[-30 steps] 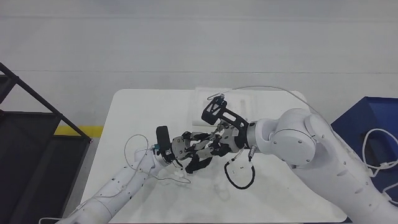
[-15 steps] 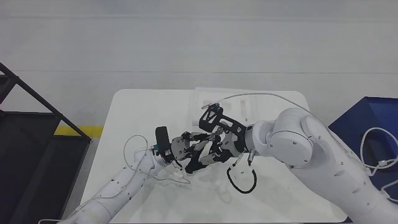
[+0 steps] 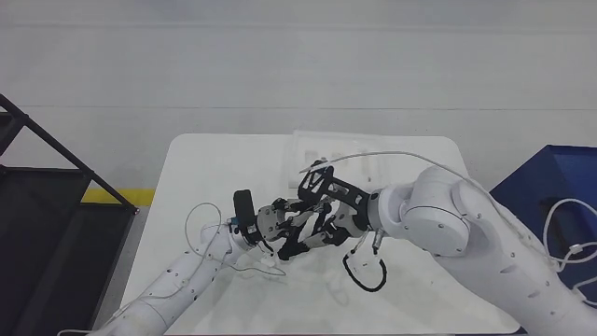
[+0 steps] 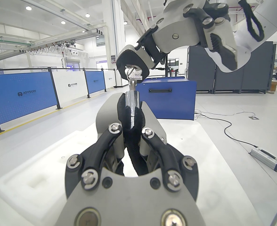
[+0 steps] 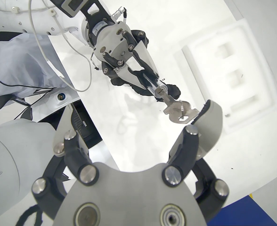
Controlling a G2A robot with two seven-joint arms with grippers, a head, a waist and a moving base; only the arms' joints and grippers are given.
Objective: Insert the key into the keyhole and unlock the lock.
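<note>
The white counter (image 3: 201,182) carries a white foam tray (image 5: 243,71). Just beside the tray and raised off the counter, the left end effector (image 4: 129,105) is closed narrow around the lock (image 5: 153,87). Also near the tray, the right end effector (image 5: 138,109) is spread wide. One of its fingers (image 5: 210,118) touches the head of the key (image 5: 178,112), whose blade sits in the keyhole.

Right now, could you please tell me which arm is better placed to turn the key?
Right. The right gripper is open at the inserted key; the left gripper is shut on the lock.
</note>
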